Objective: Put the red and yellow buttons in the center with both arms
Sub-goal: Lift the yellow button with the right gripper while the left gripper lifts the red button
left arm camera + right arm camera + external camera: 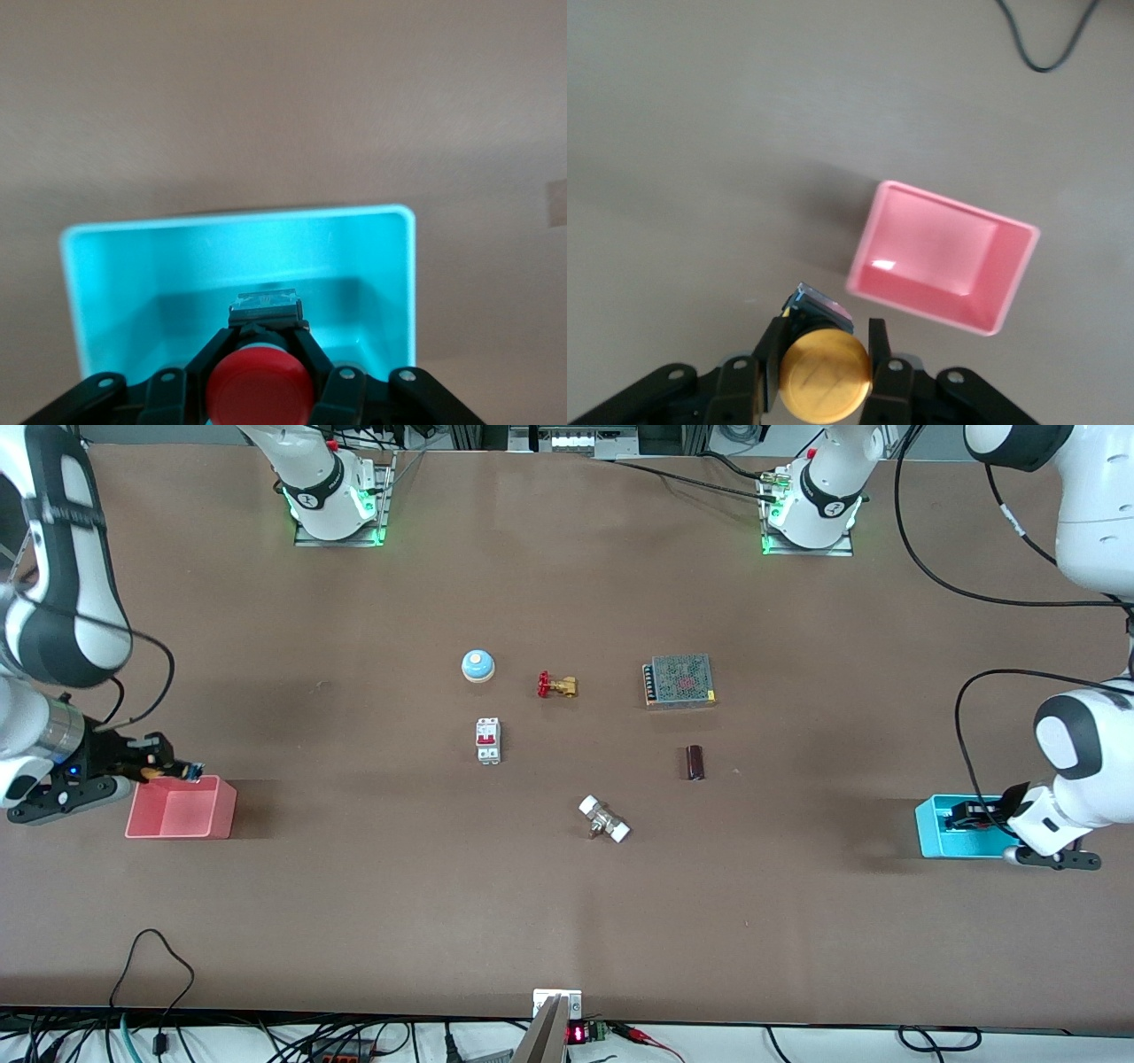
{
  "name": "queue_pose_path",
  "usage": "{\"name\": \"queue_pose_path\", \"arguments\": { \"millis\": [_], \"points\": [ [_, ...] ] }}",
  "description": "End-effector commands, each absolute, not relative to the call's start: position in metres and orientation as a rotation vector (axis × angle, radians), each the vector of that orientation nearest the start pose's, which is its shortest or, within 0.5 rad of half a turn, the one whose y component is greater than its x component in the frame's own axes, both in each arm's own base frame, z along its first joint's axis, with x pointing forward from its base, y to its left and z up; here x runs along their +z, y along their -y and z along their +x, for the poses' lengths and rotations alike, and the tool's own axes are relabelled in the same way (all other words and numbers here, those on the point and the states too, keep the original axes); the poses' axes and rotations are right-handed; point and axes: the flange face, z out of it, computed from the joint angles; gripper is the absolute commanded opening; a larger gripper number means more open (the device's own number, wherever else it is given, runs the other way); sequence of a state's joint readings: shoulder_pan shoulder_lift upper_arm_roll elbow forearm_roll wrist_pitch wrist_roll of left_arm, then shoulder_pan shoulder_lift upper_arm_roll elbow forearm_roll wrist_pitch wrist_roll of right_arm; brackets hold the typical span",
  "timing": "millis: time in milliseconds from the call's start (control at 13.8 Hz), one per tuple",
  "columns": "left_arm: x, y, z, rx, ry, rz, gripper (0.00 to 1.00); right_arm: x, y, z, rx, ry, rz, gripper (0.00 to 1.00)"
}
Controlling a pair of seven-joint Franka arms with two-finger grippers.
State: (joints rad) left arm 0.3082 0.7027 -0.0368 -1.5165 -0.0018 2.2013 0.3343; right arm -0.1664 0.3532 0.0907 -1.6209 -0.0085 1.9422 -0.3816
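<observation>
Status: left gripper (pixel 259 359) clamps the red button (pixel 259 390) in the cyan bin (pixel 403 266), right gripper (pixel 824 350) clamps the yellow button (pixel 826 374) raised beside the pink bin (pixel 943 257); both placements at the counter (pixel 567 886) centre outstanding.

two buttons (pixel 259 390) (pixel 826 374), two bins (pixel 182 810) (pixel 930 828), two arms (pixel 53 602) (pixel 1076 762)

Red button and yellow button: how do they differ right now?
The red button is shut in the left gripper, low inside the cyan bin. The yellow button is shut in the right gripper, raised beside the pink bin, over bare table. Both have round caps; neither is at the center yet.
</observation>
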Motion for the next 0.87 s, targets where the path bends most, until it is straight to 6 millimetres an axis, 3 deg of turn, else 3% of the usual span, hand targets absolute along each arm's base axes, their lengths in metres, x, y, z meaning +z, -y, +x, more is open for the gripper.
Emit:
{"name": "queue_pose_path", "arguments": {
  "millis": [0, 145, 217, 362, 507, 797],
  "points": [
    [0.314, -0.185, 0.678, -0.02, -0.146, -3.141, 0.32, 0.424, -0.007, 0.65, 0.084, 0.312, -3.065, 0.24],
    [0.348, -0.173, 0.673, -0.019, -0.16, -3.139, 0.32, 0.407, -0.061, 0.647, 0.082, 0.175, -3.089, 0.24],
    [0.356, -0.157, 0.667, 0.023, -0.18, -3.15, 0.32, 0.393, -0.083, 0.643, 0.05, 0.127, -3.095, 0.24],
    [0.353, -0.113, 0.649, 0.129, -0.098, -3.173, 0.31, 0.356, -0.117, 0.628, -0.017, 0.077, -3.099, 0.24],
    [0.346, -0.051, 0.635, 0.189, 0.004, -3.18, 0.31, 0.328, -0.142, 0.61, -0.061, 0.063, -3.1, 0.24],
    [0.331, 0.033, 0.611, 0.22, 0.104, -3.179, 0.32, 0.291, -0.168, 0.582, -0.108, 0.159, -3.246, 0.24]
  ]
}}
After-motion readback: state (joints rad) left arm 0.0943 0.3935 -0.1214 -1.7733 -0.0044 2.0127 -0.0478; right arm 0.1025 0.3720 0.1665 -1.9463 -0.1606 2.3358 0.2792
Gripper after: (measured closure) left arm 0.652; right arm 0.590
